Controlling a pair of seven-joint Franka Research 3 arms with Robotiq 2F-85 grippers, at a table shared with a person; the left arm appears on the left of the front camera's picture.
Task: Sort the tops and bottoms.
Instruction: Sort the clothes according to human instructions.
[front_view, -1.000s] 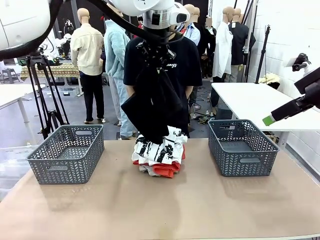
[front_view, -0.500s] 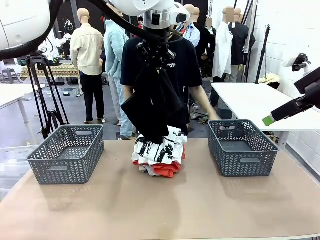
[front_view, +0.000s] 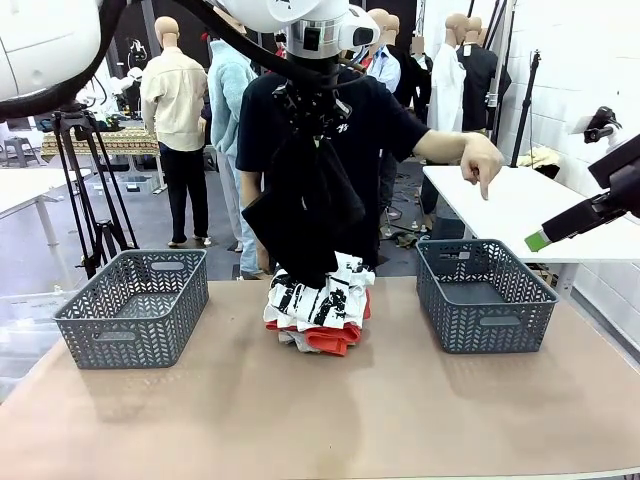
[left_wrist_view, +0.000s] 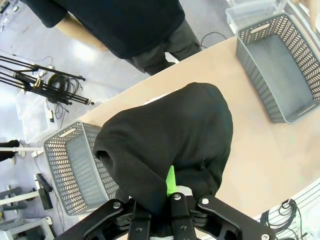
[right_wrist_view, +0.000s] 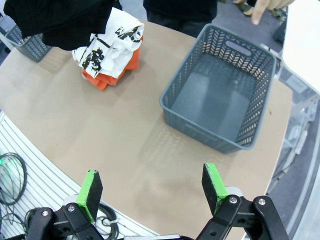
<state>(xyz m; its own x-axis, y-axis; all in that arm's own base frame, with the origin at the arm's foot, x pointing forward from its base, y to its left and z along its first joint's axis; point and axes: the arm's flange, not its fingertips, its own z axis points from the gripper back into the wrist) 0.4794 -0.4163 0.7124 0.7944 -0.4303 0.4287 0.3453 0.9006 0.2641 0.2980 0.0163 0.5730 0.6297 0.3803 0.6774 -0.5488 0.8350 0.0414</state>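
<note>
My left gripper (front_view: 318, 122) is shut on the bottoms (front_view: 305, 215), a plain black garment hanging limp high above the table's middle. Its lower end reaches the pile of tops (front_view: 318, 305). In the left wrist view the bottoms (left_wrist_view: 170, 142) bulge over the fingers, with one green pad (left_wrist_view: 171, 182) pressed into the cloth. The pile lies at the table's far middle: a white T-shirt with black print (right_wrist_view: 112, 45) on top, an orange one (right_wrist_view: 102, 80) under it, and a grey edge (front_view: 290, 338). My right gripper (right_wrist_view: 151, 187) hangs open and empty above the table's right side, also at the picture's right edge (front_view: 545, 237).
An empty grey basket (front_view: 135, 305) stands at the far left, another (front_view: 485, 295) at the far right. A person in a black T-shirt stands behind the pile, one hand (front_view: 482, 165) pointing a finger down over the right basket (right_wrist_view: 220, 95).
The person's arm has risen from beside the right basket and now points down above it. Both arms and the hanging black garment have stayed still.
</note>
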